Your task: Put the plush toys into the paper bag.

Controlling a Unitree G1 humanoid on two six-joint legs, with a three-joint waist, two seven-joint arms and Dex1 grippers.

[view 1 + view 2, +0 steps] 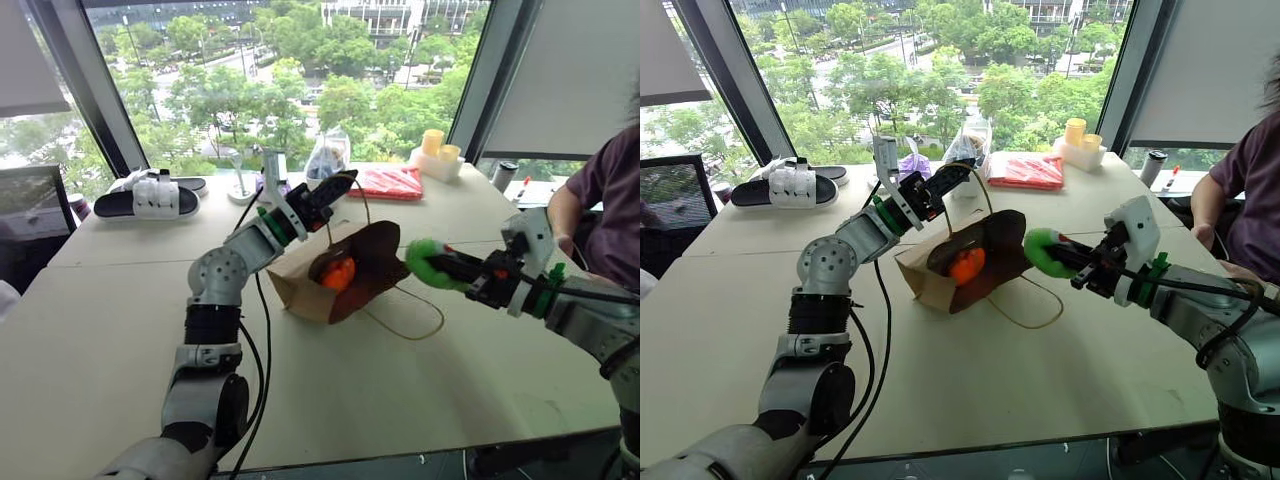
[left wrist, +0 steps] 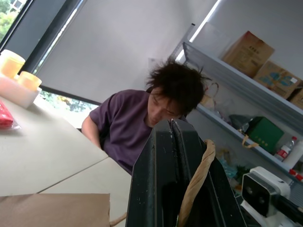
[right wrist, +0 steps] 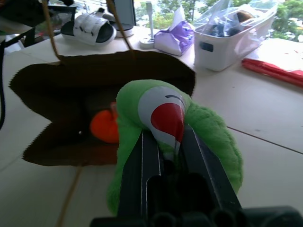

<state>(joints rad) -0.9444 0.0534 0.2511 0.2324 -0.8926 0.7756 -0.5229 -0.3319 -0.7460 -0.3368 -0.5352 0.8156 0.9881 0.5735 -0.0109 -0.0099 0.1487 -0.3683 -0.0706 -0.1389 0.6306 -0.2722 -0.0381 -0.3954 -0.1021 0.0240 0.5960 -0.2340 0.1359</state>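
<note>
Carrying the green plush toy point(image 1: 428, 262), pinched in the right gripper point(image 3: 163, 142), just right of the paper bag point(image 1: 350, 285) mouth; orange plush toy point(image 1: 337, 272) already inside. Left gripper point(image 1: 335, 190) clamped on a cord handle point(image 2: 195, 187), holding the mouth up. Next: push 1 toy leftward past the rim, then release.

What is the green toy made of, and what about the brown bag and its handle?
The green toy looks like soft, fuzzy plush with a smooth red-and-white patch. The brown bag seems to be matte kraft paper: it creases stiffly and has a zigzag-cut edge. Its handle looks like tan twisted paper cord, though it might be fibre string.
</note>
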